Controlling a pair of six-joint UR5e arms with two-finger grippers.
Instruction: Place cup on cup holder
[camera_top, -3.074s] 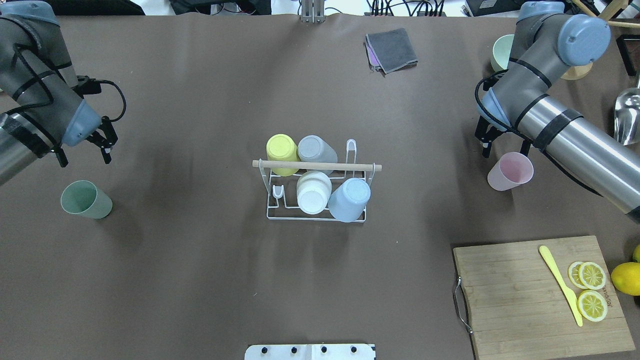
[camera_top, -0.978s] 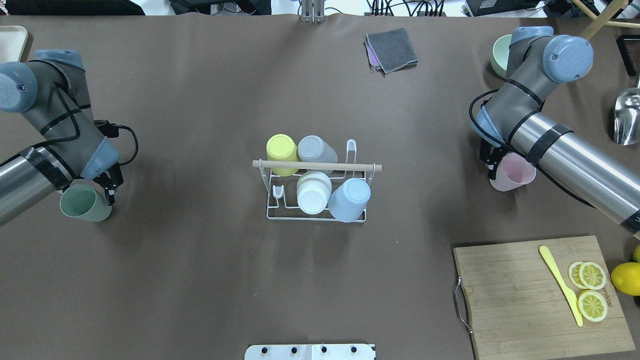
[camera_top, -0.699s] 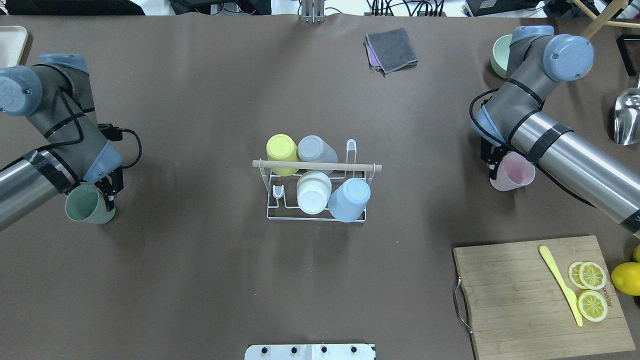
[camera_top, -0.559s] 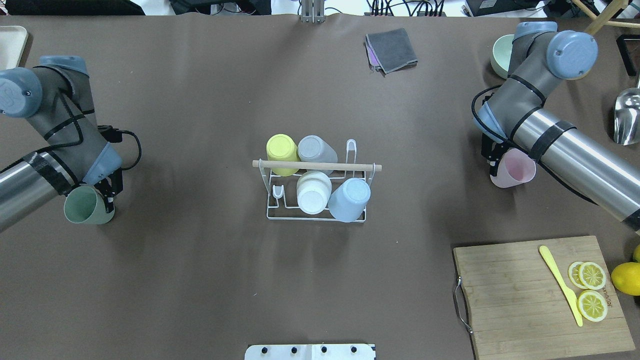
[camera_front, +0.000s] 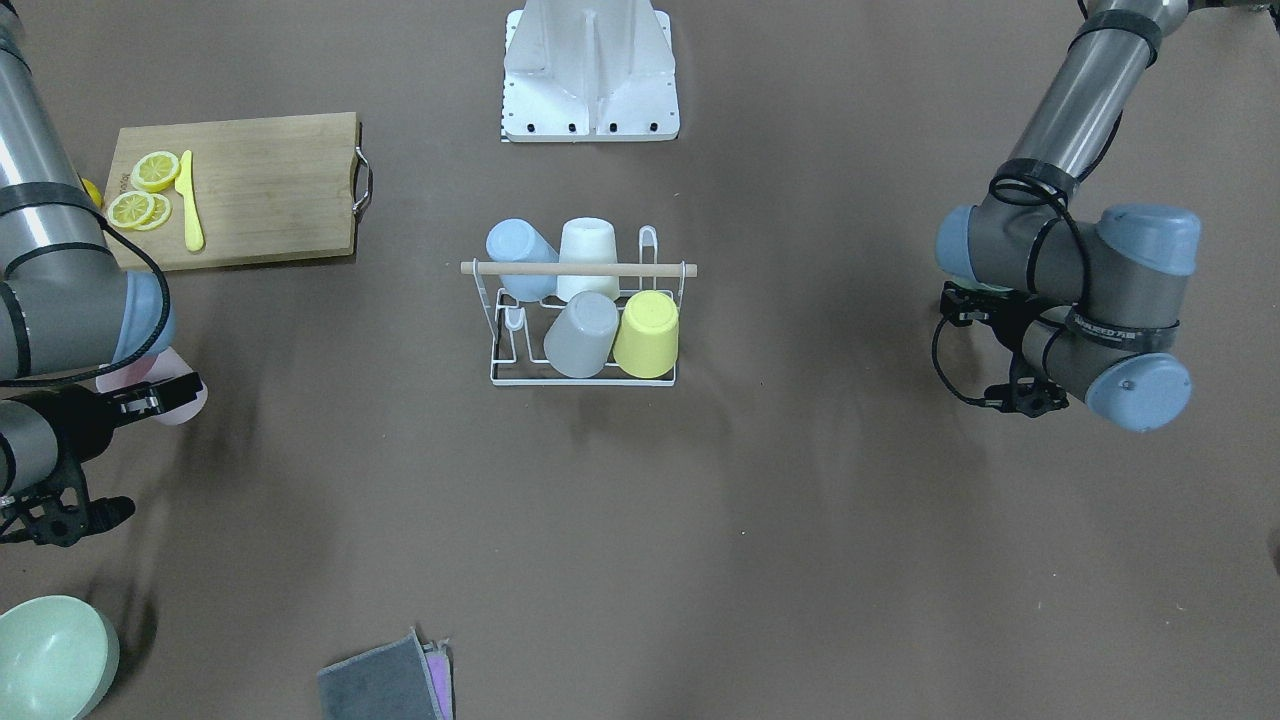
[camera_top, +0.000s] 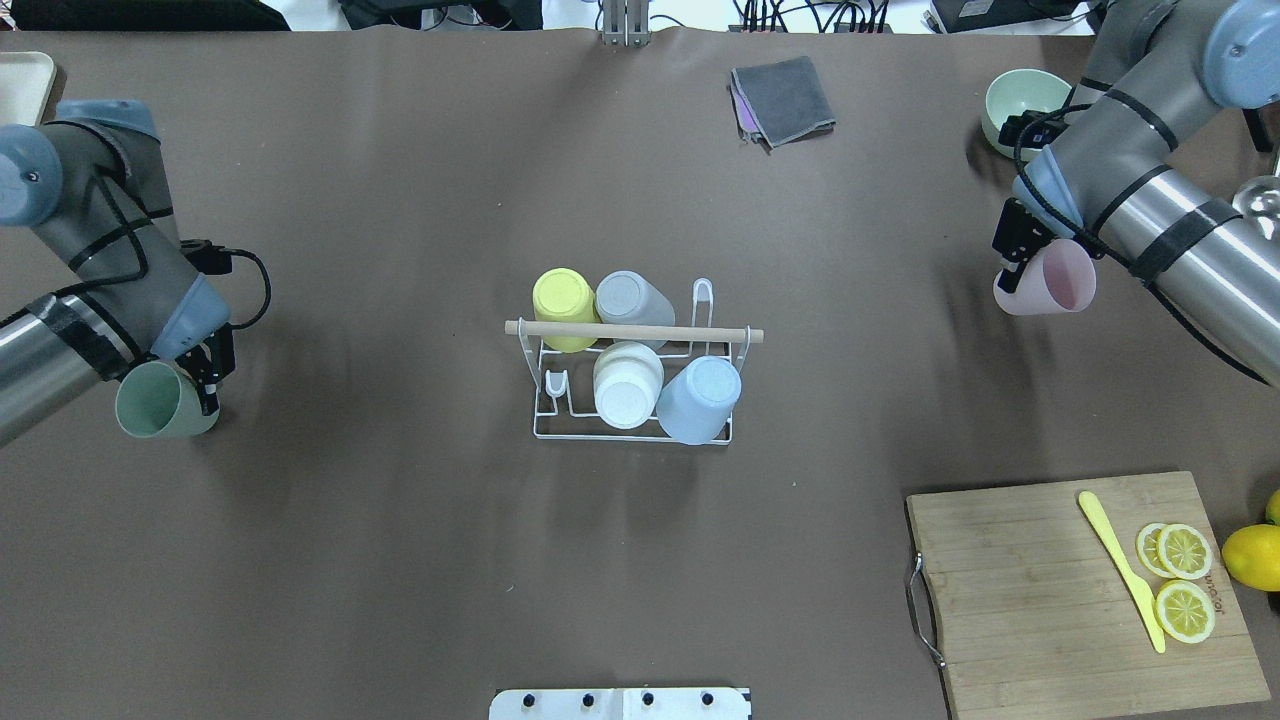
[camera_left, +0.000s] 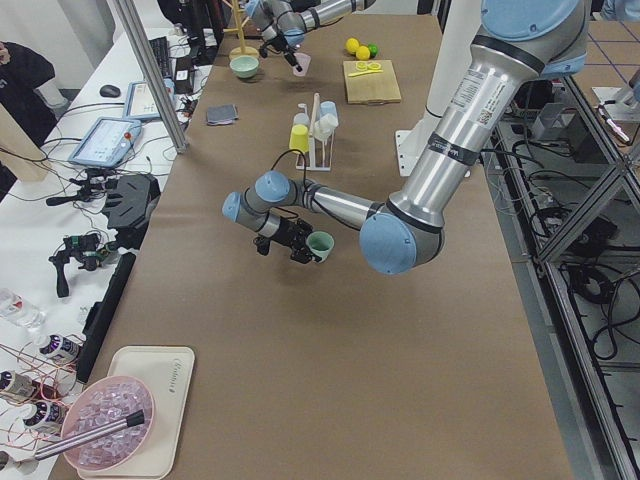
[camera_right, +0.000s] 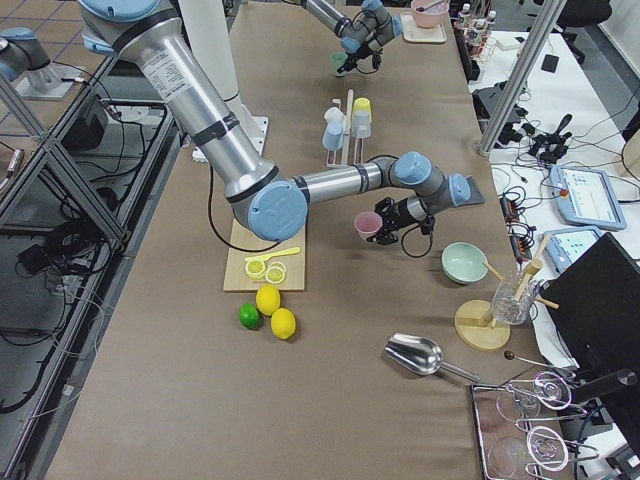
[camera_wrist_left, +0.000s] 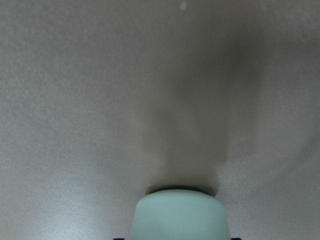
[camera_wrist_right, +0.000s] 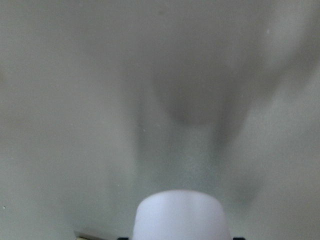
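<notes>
The white wire cup holder (camera_top: 540, 395) with its wooden rod handle (camera_top: 634, 333) stands mid-table and also shows in the front view (camera_front: 578, 268). Yellow, grey, cream and blue cups sit upside down on its prongs; a prong at its back right and a low one at its front left are bare. My left gripper (camera_top: 207, 372) is shut on a green cup (camera_top: 160, 400), tilted and lifted off the table (camera_left: 320, 243), far left of the holder. My right gripper (camera_top: 1015, 255) is shut on a pink cup (camera_top: 1050, 280), lifted and tilted (camera_right: 368, 225), far right of the holder.
A wooden cutting board (camera_top: 1030, 600) with lemon slices and a yellow knife (camera_top: 1120, 570) lies front right. A green bowl (camera_top: 1015, 100) sits at the back right, behind my right wrist. A folded grey cloth (camera_top: 783, 98) lies at the back. A metal scoop (camera_right: 415, 352) lies far right.
The left gripper came down to its cup, and both grippers shut on their cups. The green cup is now lifted and tilted. The pink cup has risen and moved toward the far edge.
</notes>
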